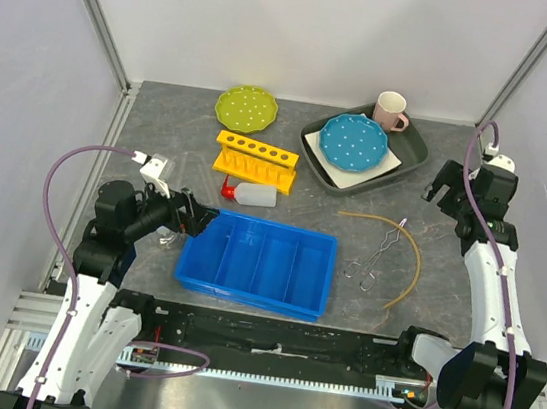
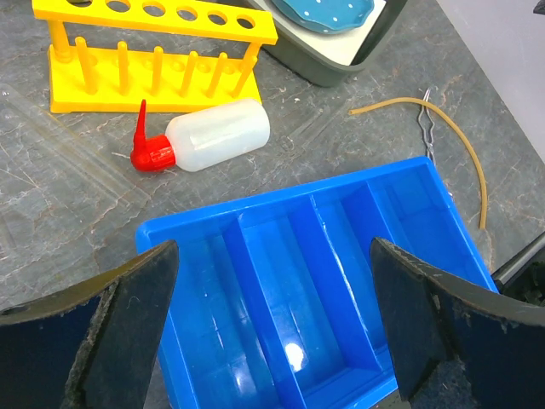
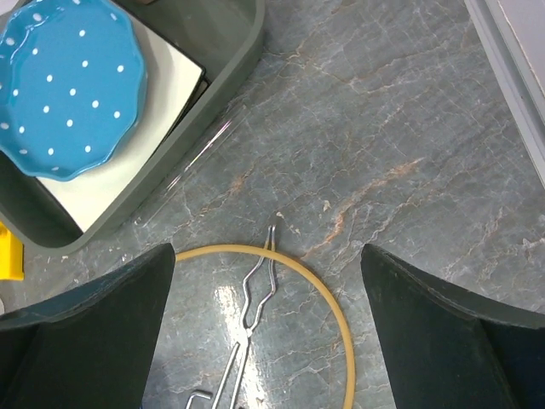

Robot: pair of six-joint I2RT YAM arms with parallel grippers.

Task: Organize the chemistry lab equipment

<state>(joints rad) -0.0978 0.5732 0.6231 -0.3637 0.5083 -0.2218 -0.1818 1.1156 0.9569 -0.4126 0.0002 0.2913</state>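
Left gripper, wide open and empty, hovers over blue divided plastic bin; white red-capped squeeze bottle lies crosswise just beyond.

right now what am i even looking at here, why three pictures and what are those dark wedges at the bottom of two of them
It is a table with two robot arms bolted at its near edge. The top view looks down from above; the other two come from cameras on the wrists, and the dark wedges are each gripper's own two fingers.

The left gripper hangs open over a blue bin, holding nothing. The right gripper is open too and empty, above the tongs and the tan tube.

On the table lie a yellow rack, a white bottle on its side, a green plate, and a grey tray holding a blue plate, with a mug at its back. A clear glass tube lies beside the tray.
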